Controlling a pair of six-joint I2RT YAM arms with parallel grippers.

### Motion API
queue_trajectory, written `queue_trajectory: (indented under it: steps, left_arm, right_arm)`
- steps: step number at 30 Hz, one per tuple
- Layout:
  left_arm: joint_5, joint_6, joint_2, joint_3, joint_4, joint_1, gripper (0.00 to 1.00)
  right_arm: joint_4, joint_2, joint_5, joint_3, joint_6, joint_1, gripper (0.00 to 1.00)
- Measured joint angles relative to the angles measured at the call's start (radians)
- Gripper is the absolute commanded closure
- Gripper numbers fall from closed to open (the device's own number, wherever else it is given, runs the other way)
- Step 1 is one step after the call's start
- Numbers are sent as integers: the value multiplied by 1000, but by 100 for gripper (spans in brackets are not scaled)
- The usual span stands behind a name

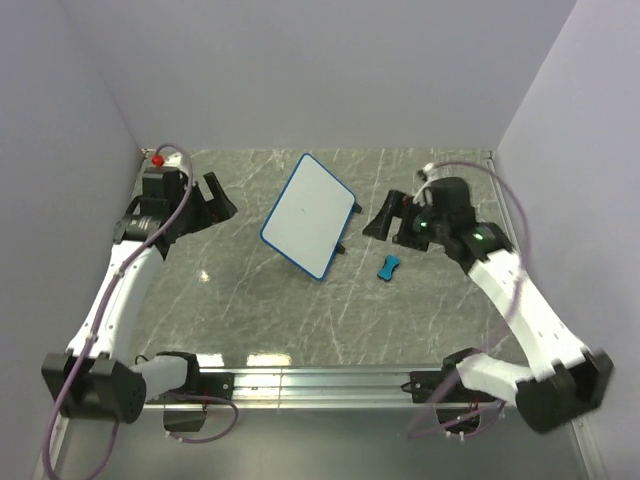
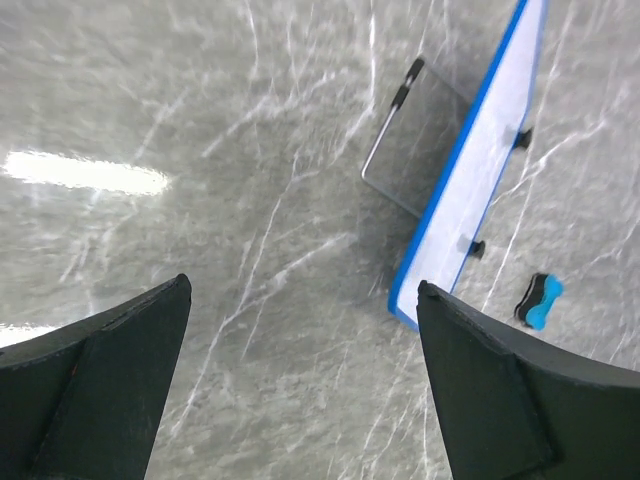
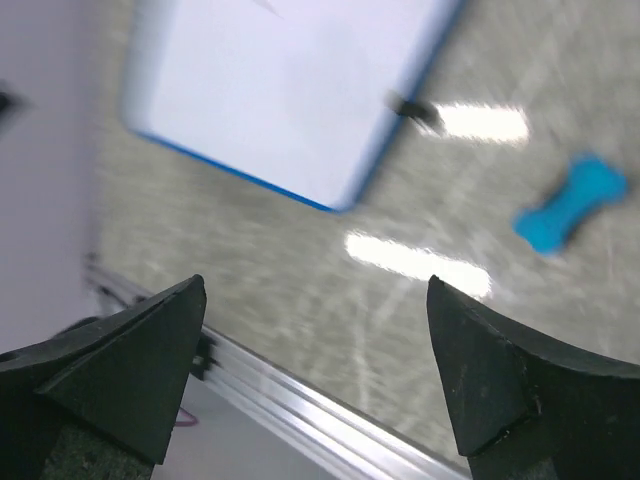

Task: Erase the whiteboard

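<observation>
The whiteboard [image 1: 308,214], white with a blue rim, stands tilted on the marble table's middle; its face looks blank. It shows edge-on in the left wrist view [image 2: 470,165] and face-on in the right wrist view [image 3: 285,85]. A small blue bow-shaped eraser [image 1: 389,266] lies on the table right of the board, also in the left wrist view [image 2: 538,301] and the right wrist view [image 3: 572,203]. My left gripper [image 1: 222,197] is open and empty, left of the board. My right gripper [image 1: 380,220] is open and empty, right of the board, above the eraser.
A wire stand [image 2: 400,140] props the board from behind. An aluminium rail [image 1: 320,380] runs along the table's near edge. Walls close in the table at the back and both sides.
</observation>
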Motion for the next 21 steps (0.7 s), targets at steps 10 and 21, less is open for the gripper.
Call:
queue_trajectory:
  steps: [10,21]
  left_arm:
    - [-103,-18,-341,-146,32,-1,1]
    - [-260,21,-572,-227,7,-4,1]
  right_arm:
    - [161,-581,137,-56,107,9,0]
    - [96,-718,145,-256,154,9,0]
